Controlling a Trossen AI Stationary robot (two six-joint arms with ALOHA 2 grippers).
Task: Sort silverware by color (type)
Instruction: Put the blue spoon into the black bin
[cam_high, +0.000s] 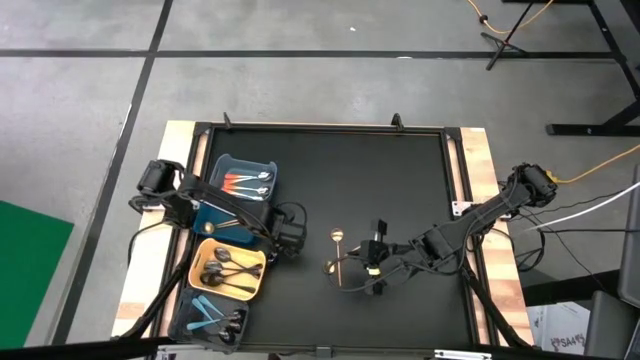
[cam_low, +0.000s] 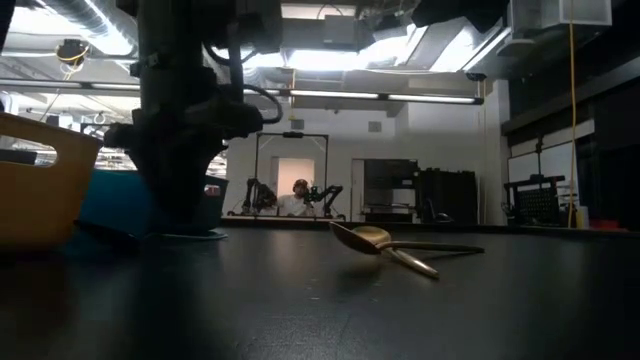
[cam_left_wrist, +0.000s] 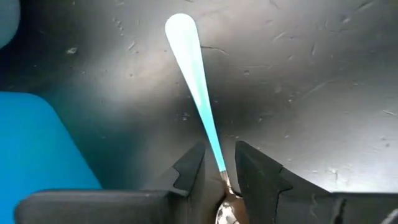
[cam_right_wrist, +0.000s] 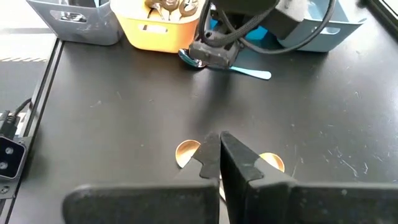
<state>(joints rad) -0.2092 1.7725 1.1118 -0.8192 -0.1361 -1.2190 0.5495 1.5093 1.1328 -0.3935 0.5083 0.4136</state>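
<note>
A light-blue-handled spoon (cam_left_wrist: 193, 74) with a silver head lies flat on the black mat beside the bins; it also shows in the right wrist view (cam_right_wrist: 252, 72). My left gripper (cam_left_wrist: 219, 168) points down over it, open, with one finger on each side of the spoon's neck and a gap to both. Two gold spoons (cam_high: 338, 240) (cam_high: 333, 268) lie on the mat near its middle. My right gripper (cam_right_wrist: 219, 152) hangs shut above them, holding nothing; their bowls (cam_right_wrist: 186, 152) (cam_right_wrist: 272, 162) show past its fingers.
Four bins stand along the mat's left side: a blue one (cam_high: 222, 165) with orange-handled pieces, a bright blue one with gold pieces, a yellow one (cam_high: 203, 250) with black spoons, and a grey one (cam_high: 188, 318) with light blue pieces. Bare mat (cam_high: 400, 180) stretches toward the far and right edges.
</note>
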